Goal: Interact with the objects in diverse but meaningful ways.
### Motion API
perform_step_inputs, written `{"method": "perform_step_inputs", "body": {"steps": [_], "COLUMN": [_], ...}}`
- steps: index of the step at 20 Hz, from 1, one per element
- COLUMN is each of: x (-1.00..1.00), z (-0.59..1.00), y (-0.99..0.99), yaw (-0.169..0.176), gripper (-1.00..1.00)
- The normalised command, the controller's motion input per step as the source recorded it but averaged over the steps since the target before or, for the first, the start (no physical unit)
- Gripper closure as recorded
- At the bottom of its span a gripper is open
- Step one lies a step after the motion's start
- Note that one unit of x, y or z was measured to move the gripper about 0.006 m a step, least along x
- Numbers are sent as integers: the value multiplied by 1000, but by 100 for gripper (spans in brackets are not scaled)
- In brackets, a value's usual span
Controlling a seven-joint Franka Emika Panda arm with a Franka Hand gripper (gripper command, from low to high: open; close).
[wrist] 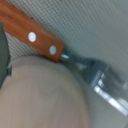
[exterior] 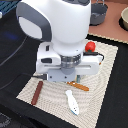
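Exterior view — red ball [exterior: 90, 46] just beside hand.

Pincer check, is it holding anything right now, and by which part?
It cannot be told. In the exterior view the arm's body hides the pincer; the wrist view shows only the fork and the plate, with one fingertip in sight at the left edge.

Arm body [exterior: 62, 35] is blocking the mat's [exterior: 107, 62] centre; sausage stick [exterior: 37, 93] and fish [exterior: 72, 102] are sitting lower frame, open mat lying between them.
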Motion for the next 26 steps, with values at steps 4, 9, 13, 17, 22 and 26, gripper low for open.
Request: {"method": "perform_step_inputs", "body": {"steps": [4, 9, 13, 17, 22, 26], "x": [474, 504, 670, 694, 650, 496], "z": [166, 152, 176, 176, 57, -42], "y": [-501, -481, -227, -171, -224, -284], "yaw": [-77, -86, -58, -35, -27, -14], "gripper": [-100, -100, -100, -100, -100, -100]}}
